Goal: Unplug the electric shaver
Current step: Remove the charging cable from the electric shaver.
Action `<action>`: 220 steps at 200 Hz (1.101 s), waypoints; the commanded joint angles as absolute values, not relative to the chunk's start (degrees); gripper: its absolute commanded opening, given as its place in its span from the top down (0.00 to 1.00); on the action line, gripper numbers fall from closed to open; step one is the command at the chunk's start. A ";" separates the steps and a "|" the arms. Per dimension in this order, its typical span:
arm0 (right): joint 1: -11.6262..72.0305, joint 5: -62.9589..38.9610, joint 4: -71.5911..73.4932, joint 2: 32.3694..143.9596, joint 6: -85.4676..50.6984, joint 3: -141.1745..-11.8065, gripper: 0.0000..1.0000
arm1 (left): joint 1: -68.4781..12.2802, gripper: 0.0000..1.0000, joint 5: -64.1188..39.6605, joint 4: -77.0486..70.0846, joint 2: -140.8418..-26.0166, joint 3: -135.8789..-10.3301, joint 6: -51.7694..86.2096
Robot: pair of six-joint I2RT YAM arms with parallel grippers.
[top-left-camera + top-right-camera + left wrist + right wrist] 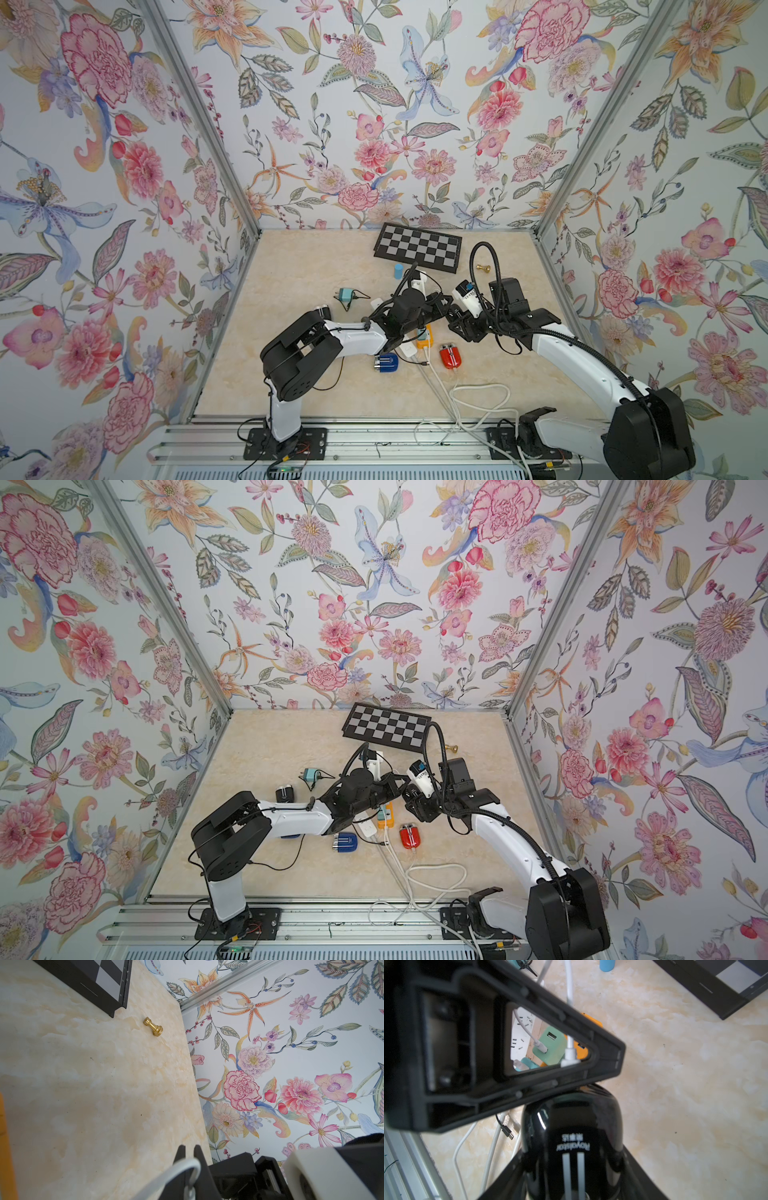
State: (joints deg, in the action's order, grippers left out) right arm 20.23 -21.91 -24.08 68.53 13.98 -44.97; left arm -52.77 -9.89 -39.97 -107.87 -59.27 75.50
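Table (316, 266): pale marbled top, both arms reaching in to meet near its centre.
Chessboard (417, 247): flat at the far edge.
Right gripper (571, 1167): jaws set partway apart, one on each side of the black shaver (571, 1118). The shaver is held near mid-table, in front of the chessboard. Its far end is hidden behind a finger of the left gripper, so I cannot tell whether the plug is seated.
Left gripper (188, 1150): jaws narrow, pinched on the white cable (182, 1164), tip to tip with the right gripper.
Power strip (520, 1034): white, on the table under the left gripper.
Blue shaver (386, 363) and red shaver (450, 356): lying loose on the near side of the grippers, apart from each other.
Green charger (552, 1047): beside the power strip, a white lead plugged into it.
Gold chess piece (153, 1027): on its side, just off the chessboard's corner.
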 commanded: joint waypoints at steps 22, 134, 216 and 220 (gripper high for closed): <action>16.85 -25.37 -23.02 68.57 23.64 -46.28 0.65 | -53.96 1.00 -12.08 -39.81 -107.73 -60.00 76.55; 16.16 -27.24 -23.82 66.03 19.70 -45.32 0.68 | -53.26 1.00 -11.07 -39.14 -106.61 -58.54 77.08; 28.00 -20.21 -26.72 60.17 14.36 -42.55 0.68 | -52.43 1.00 -11.16 -39.74 -106.59 -57.39 78.51; 27.21 -19.75 -26.94 59.71 15.12 -42.46 0.69 | -52.47 1.00 -11.15 -39.73 -106.57 -57.31 78.49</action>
